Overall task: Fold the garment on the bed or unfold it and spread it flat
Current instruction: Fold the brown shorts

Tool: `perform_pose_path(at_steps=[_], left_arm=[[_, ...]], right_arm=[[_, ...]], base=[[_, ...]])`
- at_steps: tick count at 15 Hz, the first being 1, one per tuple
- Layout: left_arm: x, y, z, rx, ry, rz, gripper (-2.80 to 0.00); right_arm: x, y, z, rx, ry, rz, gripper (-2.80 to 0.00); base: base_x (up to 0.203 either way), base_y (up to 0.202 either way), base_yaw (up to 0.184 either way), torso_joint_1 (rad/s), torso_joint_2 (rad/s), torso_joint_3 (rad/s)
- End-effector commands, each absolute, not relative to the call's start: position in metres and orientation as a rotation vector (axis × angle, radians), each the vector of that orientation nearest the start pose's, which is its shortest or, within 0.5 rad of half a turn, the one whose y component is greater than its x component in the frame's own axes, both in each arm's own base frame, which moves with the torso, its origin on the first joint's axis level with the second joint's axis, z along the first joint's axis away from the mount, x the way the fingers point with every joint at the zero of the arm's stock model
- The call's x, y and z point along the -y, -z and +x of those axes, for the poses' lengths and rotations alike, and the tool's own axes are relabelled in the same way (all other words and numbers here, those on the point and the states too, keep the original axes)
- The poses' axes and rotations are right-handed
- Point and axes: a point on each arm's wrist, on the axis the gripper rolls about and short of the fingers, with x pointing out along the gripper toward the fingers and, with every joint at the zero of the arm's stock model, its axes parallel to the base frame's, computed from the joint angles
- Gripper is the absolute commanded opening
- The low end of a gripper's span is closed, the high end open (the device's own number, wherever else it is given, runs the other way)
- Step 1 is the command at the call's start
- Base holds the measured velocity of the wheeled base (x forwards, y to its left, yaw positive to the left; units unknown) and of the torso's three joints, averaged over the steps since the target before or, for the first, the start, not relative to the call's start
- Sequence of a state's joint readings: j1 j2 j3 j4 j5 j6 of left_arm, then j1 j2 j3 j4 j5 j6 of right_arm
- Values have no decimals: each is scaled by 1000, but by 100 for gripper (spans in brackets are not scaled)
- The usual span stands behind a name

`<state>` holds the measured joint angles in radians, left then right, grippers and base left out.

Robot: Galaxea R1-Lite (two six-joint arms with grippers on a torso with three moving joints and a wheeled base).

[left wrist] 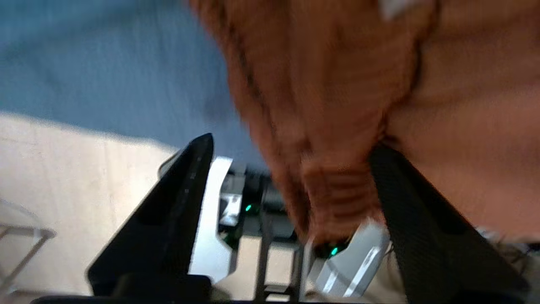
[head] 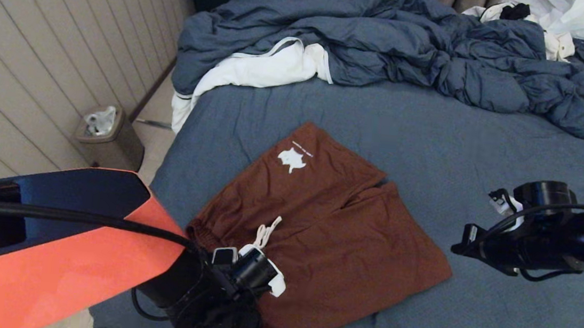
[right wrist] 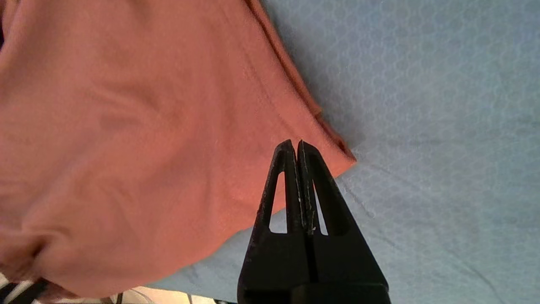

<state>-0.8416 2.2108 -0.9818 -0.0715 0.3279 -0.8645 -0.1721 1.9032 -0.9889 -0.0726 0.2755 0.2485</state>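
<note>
- Garment (head: 329, 226): rust-brown shorts lying on the near-left part of the bed (head: 486, 145), mostly spread out, both legs pointing toward the far side, waistband end nearest the robot.
- Judged progress: spreading looks nearly done. Legs lie flat and apart; the waistband corner by the near-left bed edge is bunched and needs smoothing.
- Left gripper (left wrist: 291, 169): at that waistband corner, fingers (left wrist: 181, 198) spread wide. Gathered elastic hangs between them and touches the inner face of one finger; nothing is pinched, so I read it as released. Wrist picture is blurred here.
- Right gripper (right wrist: 297, 145): clenched with nothing in it, hovering over the sheet just beside the shorts' right corner, fabric not gripped.
- White drawstring (head: 266, 234) lies loose on the waistband.
- Left to do, my guess: flatten the waistband, maybe tug the right edge straight.
- Writing: white logo print (head: 292, 160) on the far left leg, blotchy shape with a tiny line of text above it, too small to read. No other labels seen.
- Rumpled blue duvet (head: 416, 42) and white clothes (head: 258, 69) at the far side, well apart from the shorts.
</note>
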Motion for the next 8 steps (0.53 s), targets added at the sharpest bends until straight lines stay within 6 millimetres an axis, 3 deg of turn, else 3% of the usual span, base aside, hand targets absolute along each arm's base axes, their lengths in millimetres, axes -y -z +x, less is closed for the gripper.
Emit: perform_pose_path(at_steps=[1,7,8], left_arm=[[261,-4,250,-1040,-3,-148,0],[270,2,263,-1026,0,-160,0],[270,1,263,-1026,0,-160,-280]], right_arm=[[51,-117,327,-829,4,422,-280],[53,-117,327,-824,10,425,-280],[55,-118,327,-821,9,430,-280]], base=[[0,0,0,0,0,0],[0,0,0,0,0,0],[0,0,0,0,0,0]])
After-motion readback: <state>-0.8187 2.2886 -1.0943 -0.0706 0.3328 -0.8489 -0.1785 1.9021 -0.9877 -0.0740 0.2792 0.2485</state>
